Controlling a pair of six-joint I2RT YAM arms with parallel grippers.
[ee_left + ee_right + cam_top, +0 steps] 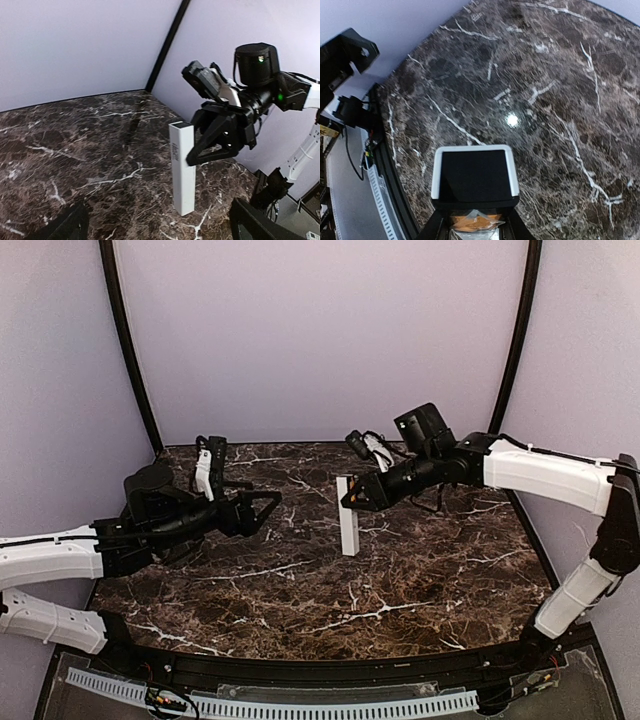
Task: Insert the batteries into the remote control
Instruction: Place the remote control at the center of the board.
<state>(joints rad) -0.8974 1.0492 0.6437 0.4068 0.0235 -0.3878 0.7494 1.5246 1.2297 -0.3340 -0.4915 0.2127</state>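
Note:
The remote control (348, 522) is a white bar held upright above the dark marble table (300, 590), dark end up. My right gripper (352, 498) is shut on its upper part. In the left wrist view the remote (182, 175) is pinched near the top by the right gripper (192, 159). The right wrist view looks down on the remote's dark end (474, 175) between its fingers (432, 227). An orange patch (472, 223) shows behind it; I cannot tell what it is. No battery shows plainly. My left gripper (270, 505) is open, empty, left of the remote.
Purple walls enclose the table on three sides, with black poles (130, 350) at the back corners. The table's near edge carries a black rim and a white perforated strip (300, 705). Bare marble lies between the remote and the left gripper.

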